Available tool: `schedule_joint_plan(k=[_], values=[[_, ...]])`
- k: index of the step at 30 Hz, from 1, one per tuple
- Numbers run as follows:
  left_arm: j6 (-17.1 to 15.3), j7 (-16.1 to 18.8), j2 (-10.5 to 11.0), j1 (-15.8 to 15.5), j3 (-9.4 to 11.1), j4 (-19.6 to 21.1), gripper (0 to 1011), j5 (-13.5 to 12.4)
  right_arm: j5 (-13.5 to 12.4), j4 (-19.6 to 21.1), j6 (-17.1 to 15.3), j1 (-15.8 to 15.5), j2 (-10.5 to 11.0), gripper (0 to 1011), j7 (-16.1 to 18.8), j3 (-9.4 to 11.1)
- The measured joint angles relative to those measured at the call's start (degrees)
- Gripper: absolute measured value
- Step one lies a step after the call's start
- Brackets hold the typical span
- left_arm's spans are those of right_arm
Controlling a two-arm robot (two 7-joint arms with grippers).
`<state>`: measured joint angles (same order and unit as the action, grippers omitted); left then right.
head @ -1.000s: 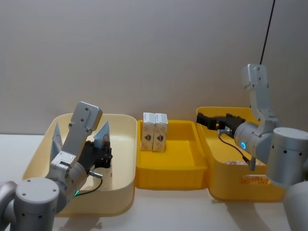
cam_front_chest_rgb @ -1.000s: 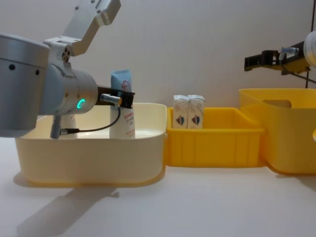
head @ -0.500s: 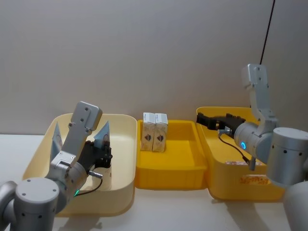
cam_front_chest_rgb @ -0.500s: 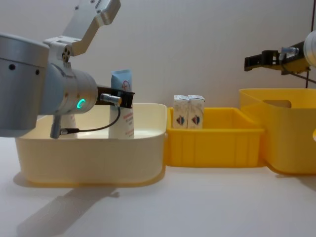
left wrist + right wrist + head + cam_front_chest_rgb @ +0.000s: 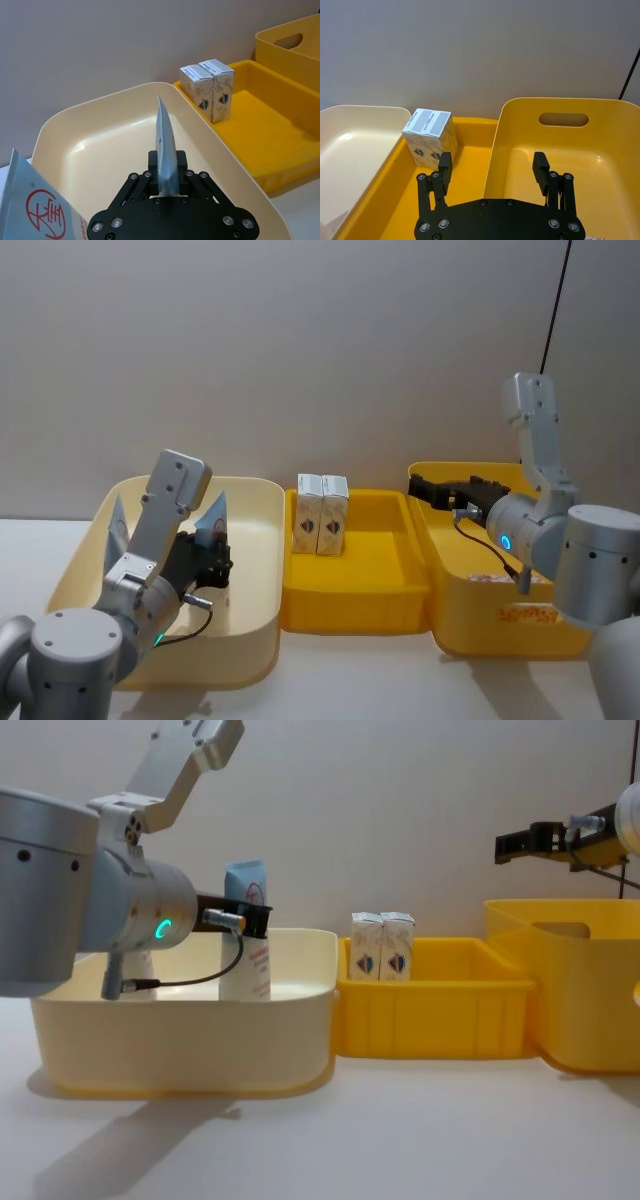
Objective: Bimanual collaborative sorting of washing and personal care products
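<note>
Left gripper point(image 5: 165, 176): fingers pinching upright squeeze tube point(image 5: 163, 131) mid cream tub point(image 5: 100, 102), open floor around. Right gripper point(image 5: 491, 164): fingers spread above deep yellow tub's point(image 5: 600, 107) left rim. Cartons point(image 5: 322, 512): tray's point(image 5: 350, 605) rear-left corner.

Silver-grey arms point(image 5: 585, 565), glowing joint lights point(image 5: 160, 930), black cables point(image 5: 195, 982).

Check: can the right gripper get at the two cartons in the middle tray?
Probably yes. The right gripper hangs open above the tray's right rim, the cartons stand uncovered in its far left corner, and the left gripper is away in the cream tub.
</note>
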<state>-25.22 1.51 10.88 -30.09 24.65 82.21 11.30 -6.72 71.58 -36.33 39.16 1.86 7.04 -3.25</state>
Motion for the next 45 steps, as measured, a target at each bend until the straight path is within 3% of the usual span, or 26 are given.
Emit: schedule_joint_plan(k=[13,21,33,45], values=[[3.6,0.0,-0.7,-1.3,-1.5,1.3,195,-0.1,0.0,0.0,0.0,0.0,0.0,1001,0.0,0.0],[6.2,-1.1,-1.1,-4.3,-2.8,2.1,194,-0.1,0.4,-0.2,0.4,0.4,0.2,1001,0.6,-0.5],[9.5,-4.4,-2.0,-10.7,-4.5,0.4,194,0.7,1.8,-1.0,3.7,1.9,2.5,1001,5.8,-4.6],[10.6,-7.1,-2.8,-12.8,-5.7,-1.5,194,2.3,1.8,-1.5,5.6,3.4,5.4,1001,14.1,-9.3]])
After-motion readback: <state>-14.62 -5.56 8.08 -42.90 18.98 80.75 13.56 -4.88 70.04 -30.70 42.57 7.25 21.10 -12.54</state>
